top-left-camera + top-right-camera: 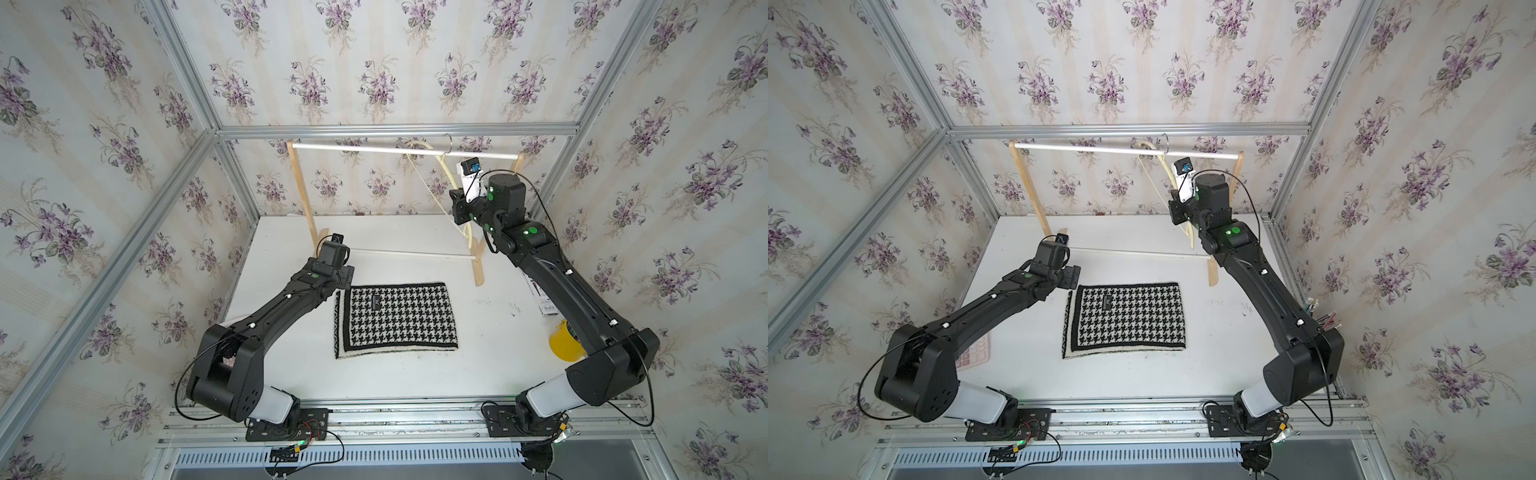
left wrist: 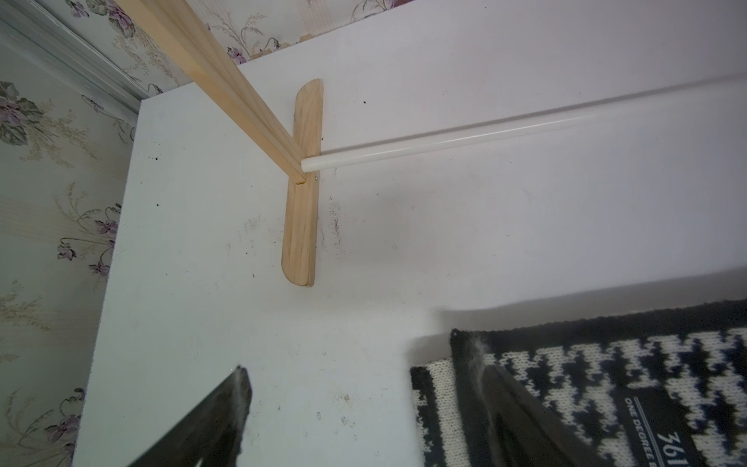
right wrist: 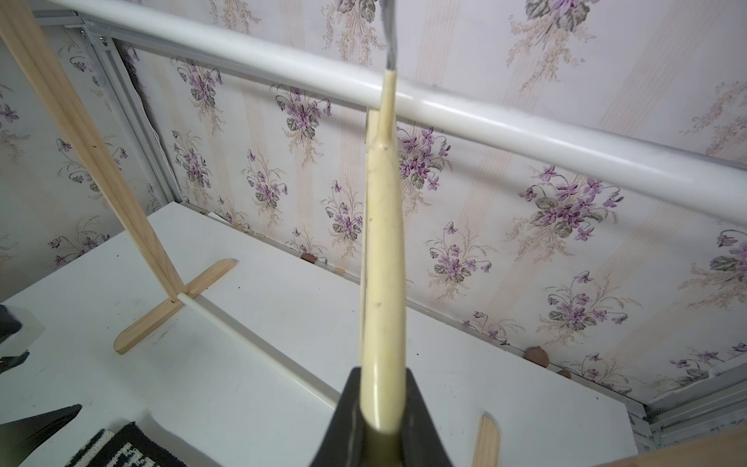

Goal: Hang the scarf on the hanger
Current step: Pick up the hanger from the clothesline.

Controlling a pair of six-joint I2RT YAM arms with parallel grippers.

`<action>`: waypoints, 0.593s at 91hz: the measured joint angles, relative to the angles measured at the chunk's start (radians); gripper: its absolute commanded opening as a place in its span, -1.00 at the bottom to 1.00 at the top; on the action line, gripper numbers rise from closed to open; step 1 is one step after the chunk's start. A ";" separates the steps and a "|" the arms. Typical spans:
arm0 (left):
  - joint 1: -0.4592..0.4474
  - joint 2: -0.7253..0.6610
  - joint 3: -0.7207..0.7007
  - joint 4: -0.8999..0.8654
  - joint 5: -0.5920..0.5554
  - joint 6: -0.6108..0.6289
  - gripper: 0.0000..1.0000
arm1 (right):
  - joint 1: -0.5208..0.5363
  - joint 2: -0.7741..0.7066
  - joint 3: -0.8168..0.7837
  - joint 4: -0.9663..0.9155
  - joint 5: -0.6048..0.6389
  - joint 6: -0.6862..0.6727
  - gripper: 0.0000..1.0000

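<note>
The black-and-white houndstooth scarf lies folded flat on the white table. The cream hanger hangs by its wire hook from the rack's top rod. My right gripper is raised at the back right and shut on the hanger's lower arm. My left gripper is open, low at the scarf's far left corner. One finger is over that corner, the other over bare table.
A wooden rack with a white top rod and a low white rod stands across the back of the table. A yellow cup and a box sit at the right edge. A pink calculator lies under the left arm.
</note>
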 measured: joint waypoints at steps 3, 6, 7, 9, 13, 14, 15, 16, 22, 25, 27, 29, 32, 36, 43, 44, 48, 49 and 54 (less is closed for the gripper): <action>-0.001 0.000 0.006 -0.002 0.000 0.000 0.81 | 0.002 -0.006 -0.016 0.007 0.000 0.003 -1.00; -0.003 0.000 0.013 -0.004 0.000 0.000 0.81 | 0.003 -0.014 -0.036 0.014 0.000 0.005 -1.00; -0.004 0.000 0.014 -0.004 0.000 0.000 0.81 | 0.003 -0.017 -0.044 0.018 0.000 0.007 -1.00; -0.005 0.000 0.020 -0.005 0.000 0.000 0.81 | 0.004 -0.023 -0.061 0.020 0.000 0.014 -1.00; -0.008 -0.003 0.029 -0.010 0.000 0.000 0.81 | 0.006 -0.035 -0.093 0.026 0.000 0.023 -1.00; -0.009 -0.005 0.032 -0.012 0.000 0.000 0.81 | 0.006 -0.037 -0.102 0.027 0.000 0.023 -1.00; -0.010 -0.006 0.034 -0.014 0.000 0.000 0.81 | 0.007 -0.040 -0.108 0.027 0.000 0.024 -1.00; -0.011 -0.008 0.037 -0.016 0.000 0.000 0.81 | 0.008 -0.043 -0.119 0.030 0.000 0.026 -1.00; -0.018 -0.023 0.052 -0.031 0.000 -0.002 0.81 | 0.014 -0.061 -0.169 0.045 -0.001 0.041 -1.00; -0.021 -0.033 0.060 -0.042 0.001 -0.005 0.81 | 0.020 -0.071 -0.193 0.052 0.002 0.049 -1.00; -0.023 -0.039 0.066 -0.050 0.002 -0.009 0.81 | 0.024 -0.077 -0.211 0.056 0.001 0.050 -1.00; -0.026 -0.045 0.071 -0.058 0.004 -0.012 0.81 | 0.029 -0.082 -0.226 0.062 0.002 0.051 -1.00; -0.031 -0.059 0.076 -0.066 0.008 -0.020 0.81 | 0.039 -0.091 -0.249 0.070 0.003 0.057 -1.00; -0.039 -0.086 0.085 -0.094 0.016 -0.034 0.81 | 0.057 -0.102 -0.280 0.076 0.006 0.071 -1.00; -0.051 -0.135 0.104 -0.130 0.039 -0.067 0.78 | 0.096 -0.124 -0.329 0.083 0.017 0.074 -1.00; -0.053 -0.143 0.106 -0.133 0.043 -0.075 0.78 | 0.101 -0.127 -0.336 0.084 0.021 0.074 -1.00; -0.058 -0.174 0.109 -0.147 0.061 -0.097 0.77 | 0.129 -0.139 -0.357 0.085 0.032 0.074 -1.00; -0.060 -0.183 0.109 -0.152 0.068 -0.104 0.77 | 0.137 -0.143 -0.363 0.086 0.037 0.074 -1.00; -0.065 -0.218 0.108 -0.168 0.097 -0.134 0.77 | 0.170 -0.158 -0.386 0.092 0.058 0.075 -1.00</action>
